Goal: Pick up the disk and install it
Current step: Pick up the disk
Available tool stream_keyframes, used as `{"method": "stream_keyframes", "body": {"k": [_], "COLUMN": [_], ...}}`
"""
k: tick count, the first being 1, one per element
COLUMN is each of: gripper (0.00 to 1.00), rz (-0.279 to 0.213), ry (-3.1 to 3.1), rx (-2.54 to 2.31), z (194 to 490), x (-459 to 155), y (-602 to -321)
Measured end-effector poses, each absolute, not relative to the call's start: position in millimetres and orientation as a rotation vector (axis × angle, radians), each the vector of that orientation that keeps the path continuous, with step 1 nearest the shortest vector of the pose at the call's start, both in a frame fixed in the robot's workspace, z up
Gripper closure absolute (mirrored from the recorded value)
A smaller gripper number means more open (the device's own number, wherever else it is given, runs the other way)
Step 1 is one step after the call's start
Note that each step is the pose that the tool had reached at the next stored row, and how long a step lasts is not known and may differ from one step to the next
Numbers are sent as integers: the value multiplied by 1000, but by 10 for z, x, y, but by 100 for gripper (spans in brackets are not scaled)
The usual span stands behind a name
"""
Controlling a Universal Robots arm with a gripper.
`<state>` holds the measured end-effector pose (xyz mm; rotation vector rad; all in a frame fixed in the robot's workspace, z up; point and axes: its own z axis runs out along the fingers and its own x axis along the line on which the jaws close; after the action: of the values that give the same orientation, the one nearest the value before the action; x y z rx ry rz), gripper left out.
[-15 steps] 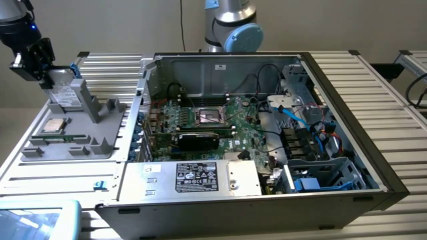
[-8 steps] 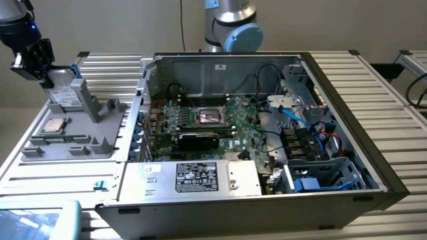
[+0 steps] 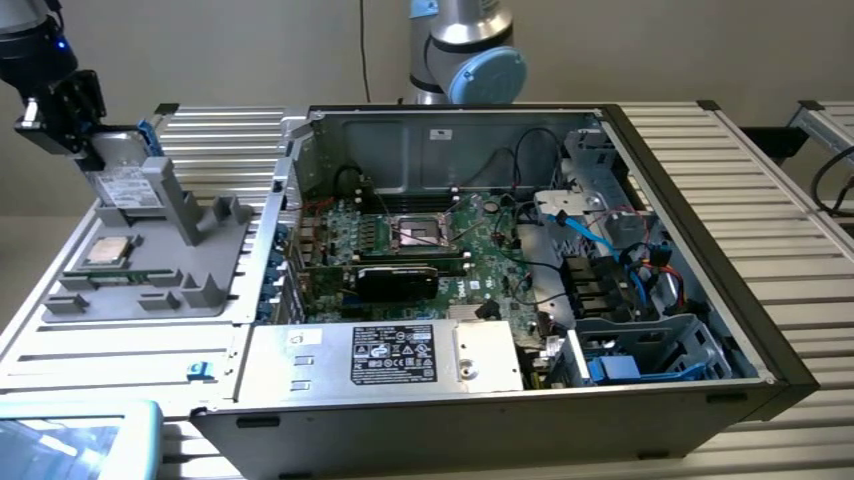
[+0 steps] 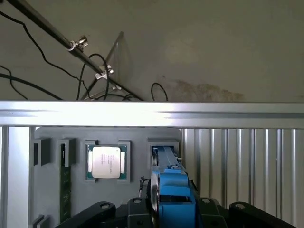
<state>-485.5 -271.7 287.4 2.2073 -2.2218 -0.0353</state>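
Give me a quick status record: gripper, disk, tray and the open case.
gripper: above the grey tray, at the exterior view's left
jaws: appear closed on the top edge of the disk
disk: upright in a grey tray slot, blue carrier on, not lifted clear
processor chip: flat in the grey tray, next to the disk's slot
computer case: open, to the exterior view's right of the grey tray; disk not in it
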Motion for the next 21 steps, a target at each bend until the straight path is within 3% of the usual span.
{"method": "stream_keyframes", "body": {"k": [21], "gripper": [63], "rz": [-30], "ry": [-2221], "rx": [2206], "z": [3623], "x": [-4855], "y": [-2717]}}
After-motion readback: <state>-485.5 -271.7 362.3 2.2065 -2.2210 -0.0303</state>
